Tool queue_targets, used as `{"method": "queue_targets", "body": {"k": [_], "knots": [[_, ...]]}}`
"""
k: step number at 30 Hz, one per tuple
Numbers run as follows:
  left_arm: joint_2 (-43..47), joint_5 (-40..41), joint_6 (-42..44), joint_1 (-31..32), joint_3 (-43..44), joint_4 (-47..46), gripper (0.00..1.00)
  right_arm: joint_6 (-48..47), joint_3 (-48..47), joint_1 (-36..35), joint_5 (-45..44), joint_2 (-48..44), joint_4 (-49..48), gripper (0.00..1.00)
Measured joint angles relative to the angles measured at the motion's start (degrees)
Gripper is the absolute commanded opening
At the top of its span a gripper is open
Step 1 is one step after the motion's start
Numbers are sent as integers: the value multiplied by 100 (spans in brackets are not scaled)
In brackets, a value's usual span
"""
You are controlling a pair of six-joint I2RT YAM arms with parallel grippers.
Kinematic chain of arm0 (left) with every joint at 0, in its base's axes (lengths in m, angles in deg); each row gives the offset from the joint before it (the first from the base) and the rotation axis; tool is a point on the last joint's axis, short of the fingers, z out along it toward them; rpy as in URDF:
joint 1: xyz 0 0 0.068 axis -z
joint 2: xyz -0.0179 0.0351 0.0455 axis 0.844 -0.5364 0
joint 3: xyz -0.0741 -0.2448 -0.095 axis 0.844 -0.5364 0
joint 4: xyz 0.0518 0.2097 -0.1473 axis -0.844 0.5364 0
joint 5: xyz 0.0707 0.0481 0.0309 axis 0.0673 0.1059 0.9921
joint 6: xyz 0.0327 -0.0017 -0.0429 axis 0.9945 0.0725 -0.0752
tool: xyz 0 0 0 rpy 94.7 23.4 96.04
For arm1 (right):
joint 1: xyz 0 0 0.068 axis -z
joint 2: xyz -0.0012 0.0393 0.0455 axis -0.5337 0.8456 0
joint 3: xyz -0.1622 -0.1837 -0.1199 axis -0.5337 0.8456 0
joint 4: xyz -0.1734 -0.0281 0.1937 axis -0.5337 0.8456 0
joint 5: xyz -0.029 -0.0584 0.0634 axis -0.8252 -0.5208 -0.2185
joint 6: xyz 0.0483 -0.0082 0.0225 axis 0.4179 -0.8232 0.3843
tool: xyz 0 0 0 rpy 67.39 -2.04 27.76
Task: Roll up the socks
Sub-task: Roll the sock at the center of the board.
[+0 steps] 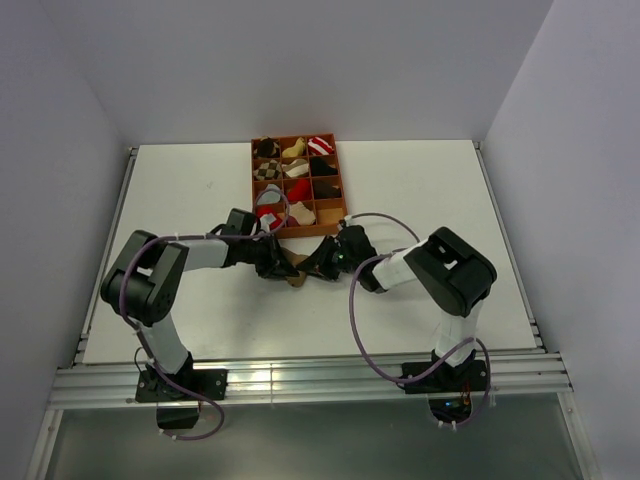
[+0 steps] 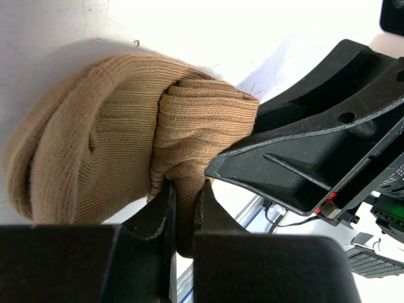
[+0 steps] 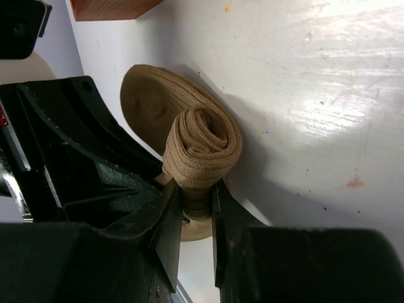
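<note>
1. Pinching one brown sock from opposite sides, the two grippers meet nose to nose near the middle of the counter
2. The right gripper is clamped on the end of a tight spiral roll, which lies on the counter
3. The left gripper is closed on a fold of the same sock, beside the roll; the unrolled part bulges loose to its side, open at the mouth
4. I judge the rolling of this sock to be nearly done: the spiral is made, and the loose end is not yet drawn over it
5. The next move calls for the right gripper to hold the roll firm while the left pulls the loose fabric around it; a slack pinch could let the spiral spring open
6. Beyond them stands the divided tray, holding other bundles; the finished roll probably belongs in one of its compartments
</note>
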Motion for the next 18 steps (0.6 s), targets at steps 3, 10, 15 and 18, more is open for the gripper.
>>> {"method": "queue_targets", "body": {"k": [3,10,15,18], "knots": [[39,-13,-101,-13,-144,-227,5,-155,-122,7,46,-15,236,0],[640,671,-304,96,-776,-715,44,-901,-1043,-26,275,-48,1991,0],[1777,2251,-291,599,-1246,-210,57,-1250,-1550,-160,319,-48,3091,0],[2430,3482,-243,1174,-1283,315,60,-1436,-1869,-203,267,-33,3713,0]]}}
